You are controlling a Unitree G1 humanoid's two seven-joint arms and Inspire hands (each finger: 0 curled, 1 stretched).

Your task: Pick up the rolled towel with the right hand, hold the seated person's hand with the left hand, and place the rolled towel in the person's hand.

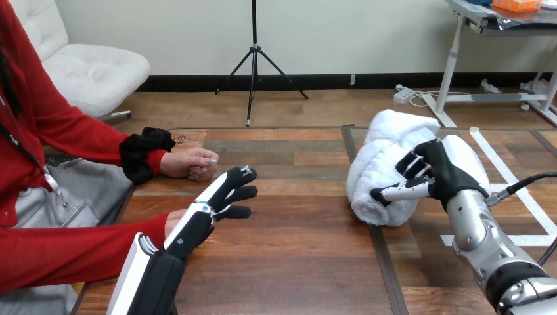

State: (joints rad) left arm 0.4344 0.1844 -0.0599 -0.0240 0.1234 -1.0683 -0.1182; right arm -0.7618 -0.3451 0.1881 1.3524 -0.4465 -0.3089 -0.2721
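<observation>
The white rolled towel (384,164) stands right of the table's middle. My right hand (439,176) is shut on it from the right: fingers curl over its side and the thumb presses its lower front. My left hand (220,200) reaches in from the lower left, open, with its fingers straight and pointing right. It lies over the person's near hand (173,220), of which only a small part shows at its left edge; I cannot tell whether they touch. The person's far hand (190,164) rests as a loose fist on the table, apart from my hands.
The wooden table (295,262) has a dark seam (379,256) running under the towel toward me. White tape lines (519,190) cross the table's right part. The person's red-sleeved arms come in from the left edge.
</observation>
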